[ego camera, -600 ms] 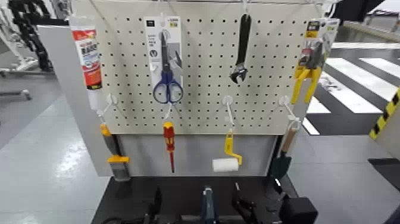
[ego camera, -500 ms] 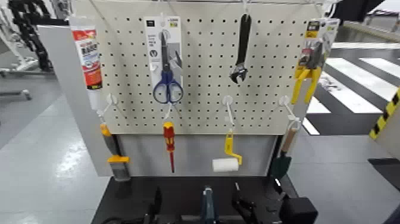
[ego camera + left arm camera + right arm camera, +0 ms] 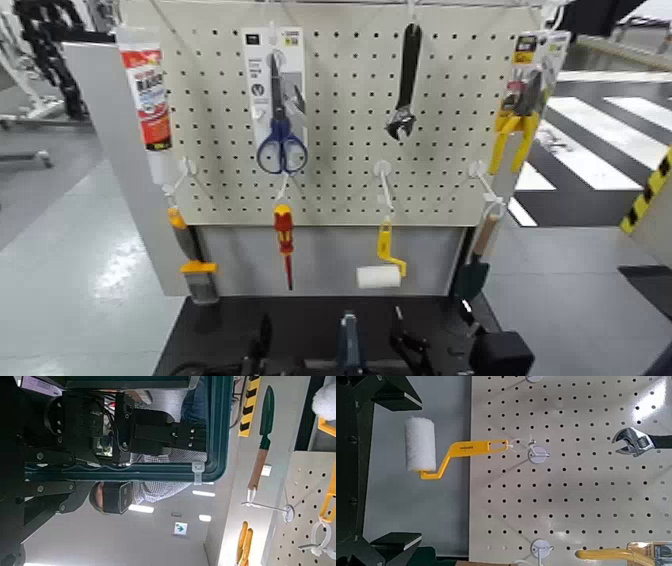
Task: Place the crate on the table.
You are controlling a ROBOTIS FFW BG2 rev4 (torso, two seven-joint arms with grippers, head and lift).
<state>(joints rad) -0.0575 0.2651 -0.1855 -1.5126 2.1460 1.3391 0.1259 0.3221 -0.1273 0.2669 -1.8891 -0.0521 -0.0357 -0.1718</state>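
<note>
Our left gripper (image 3: 260, 343) is closed; whether it holds the crate (image 3: 218, 431) we cannot tell. The crate's rim lies just beside it, the handle (image 3: 349, 345) between both grippers. Our right gripper (image 3: 419, 471) stands wide open. Beyond spreads the black table (image 3: 300, 312), then the pegboard (image 3: 340, 110).

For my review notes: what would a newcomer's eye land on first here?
Probably the blue-handled scissors, hanging carded on the pegboard, upper left in the head view. Next, the red-and-yellow screwdriver below them, and the white paint roller hanging to its right.
</note>
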